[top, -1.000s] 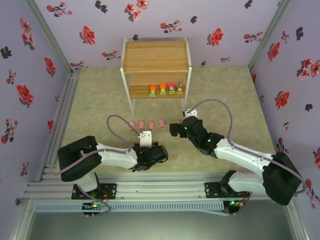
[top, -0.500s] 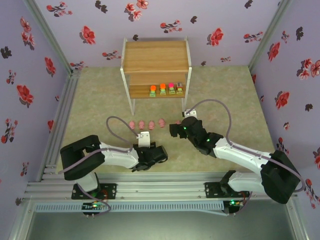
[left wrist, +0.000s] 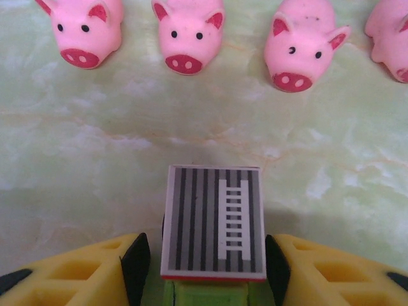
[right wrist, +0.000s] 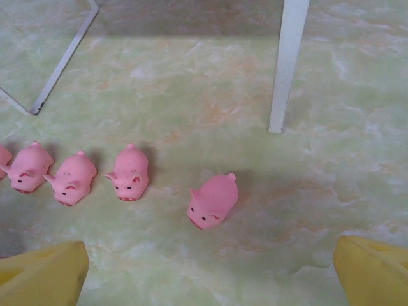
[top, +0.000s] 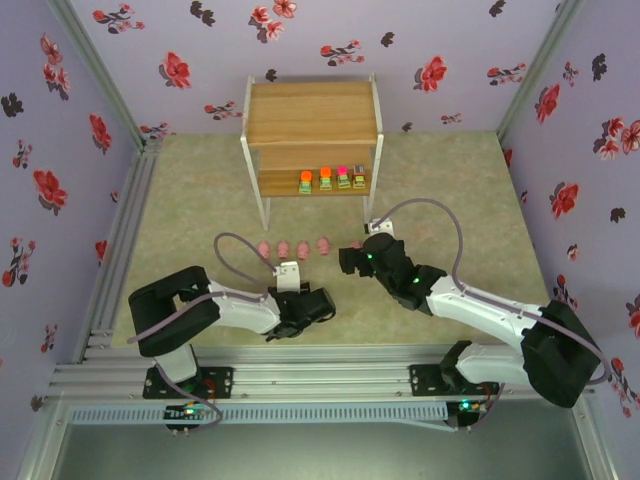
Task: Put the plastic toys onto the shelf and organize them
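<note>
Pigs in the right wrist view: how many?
5 on the table: one pig cut by the left edge, three in a row beside it, one apart to the right.

A row of pink pigs [top: 302, 249] stood across my way to the shelf [top: 312, 120], whose lower tier carried four blocky toys [top: 326, 179] centre-right, while its left end and top tier lay free.

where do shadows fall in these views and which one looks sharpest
left wrist view: sharpest, striped block crisp, soft shadow to its right; right wrist view: slightly hazy, pigs shadowed on their far side, shade under the shelf darkening the top; top external view: even light, no glare.
</note>
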Available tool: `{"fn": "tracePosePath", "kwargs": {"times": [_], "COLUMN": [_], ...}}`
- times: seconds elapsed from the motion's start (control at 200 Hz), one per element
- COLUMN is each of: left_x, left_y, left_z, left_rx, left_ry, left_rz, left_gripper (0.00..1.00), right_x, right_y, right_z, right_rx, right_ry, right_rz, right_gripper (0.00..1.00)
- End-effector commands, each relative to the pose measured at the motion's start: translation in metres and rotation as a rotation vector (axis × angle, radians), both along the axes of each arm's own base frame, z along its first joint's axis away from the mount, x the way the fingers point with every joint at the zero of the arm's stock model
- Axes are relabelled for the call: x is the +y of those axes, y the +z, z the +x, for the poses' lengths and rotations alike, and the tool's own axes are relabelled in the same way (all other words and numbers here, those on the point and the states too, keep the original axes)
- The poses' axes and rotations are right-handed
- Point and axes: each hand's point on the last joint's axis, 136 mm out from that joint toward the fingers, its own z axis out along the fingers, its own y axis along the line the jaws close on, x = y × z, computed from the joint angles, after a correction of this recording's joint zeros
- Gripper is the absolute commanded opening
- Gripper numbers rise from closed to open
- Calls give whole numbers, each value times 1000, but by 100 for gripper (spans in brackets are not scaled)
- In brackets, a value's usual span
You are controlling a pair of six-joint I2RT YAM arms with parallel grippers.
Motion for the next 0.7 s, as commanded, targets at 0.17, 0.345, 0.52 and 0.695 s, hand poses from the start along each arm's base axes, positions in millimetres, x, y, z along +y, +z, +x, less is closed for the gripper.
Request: {"fn": "tracePosePath", "kwargs": {"times": [0.17,0.345,0.52,0.695], "left_x": [7,3,2,2], "left_y": [-19,-22,-24,-24], "left_z": [3,3,4,4], "left_rx": [37,52,56,59], "left_ry": [21,11,10,9], "left_rz": [-32,-23,-16,-12], "left_gripper": [55,51,48,43], "right_x": [-4,-4,-4,-4], "right_y": [0,1,1,0], "right_z": [2,2,2,2], "right_rx": [6,4,4,5], "right_ry": [-21,-23,-23,-24], "right_rz": [0,0,-1,-2], "right_gripper": [99,99,99,99]}}
